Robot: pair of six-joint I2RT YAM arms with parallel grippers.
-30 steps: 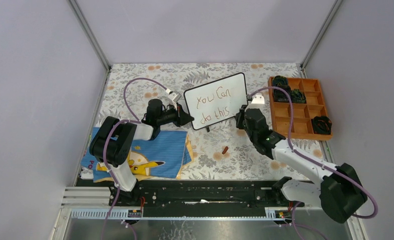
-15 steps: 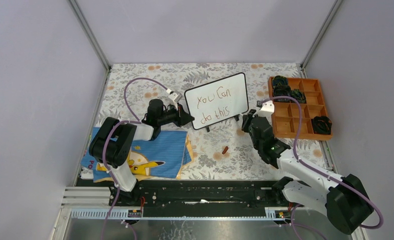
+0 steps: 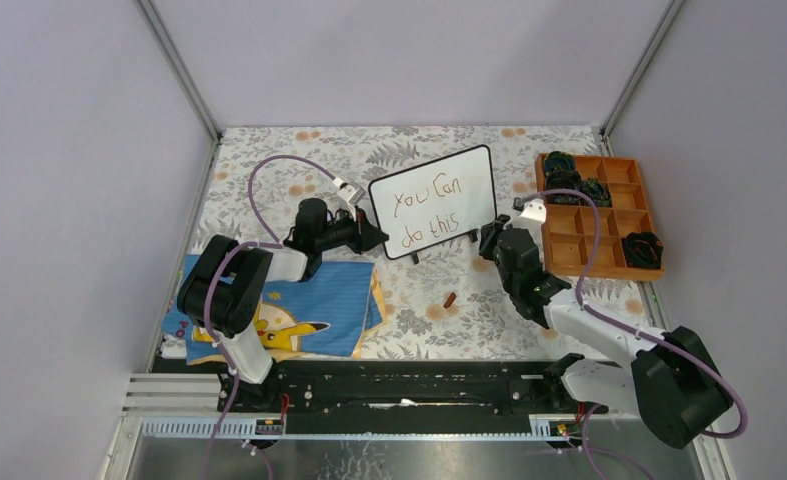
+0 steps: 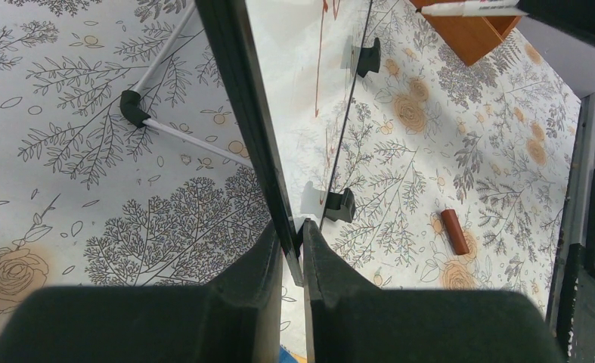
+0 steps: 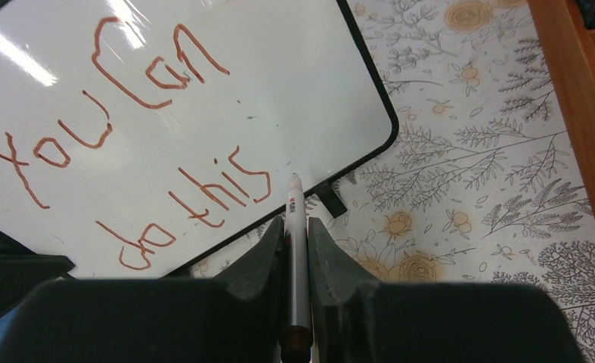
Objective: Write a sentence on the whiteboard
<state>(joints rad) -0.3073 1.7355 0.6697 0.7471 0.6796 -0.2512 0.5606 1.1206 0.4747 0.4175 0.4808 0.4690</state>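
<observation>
Gripping the left edge of the whiteboard [image 3: 469,175], the left tool [image 3: 373,238] has its jaws drawn almost together on the thin black frame, with only the frame's thickness between them. Behind this tool, under its arm, a blue cloth [image 3: 319,300] printed with a yellow cartoon figure lies on the floral counter [image 3: 269,170]. Ahead of the tool the board stands tilted on small black feet, and the left wrist view shows a white strut [image 4: 181,136] with a black foot propping it from behind. The sentence [image 3: 427,212] faces the arms in reddish-brown marker, "You Can" above "do this".

Between the two tools, nearer the arm bases and apart from both, a small reddish-brown cap [image 3: 449,299] lies on the counter.

The right tool [image 3: 488,240] sits just beside the board's lower right corner, its jaws closed narrowly on a white marker [image 5: 295,249] held lengthwise between the fingers. The marker's tip points ahead of the tool at the frame below "this"; whether it touches cannot be told. To the right of this tool stands an orange compartment tray [image 3: 567,245] holding a few dark objects.
</observation>
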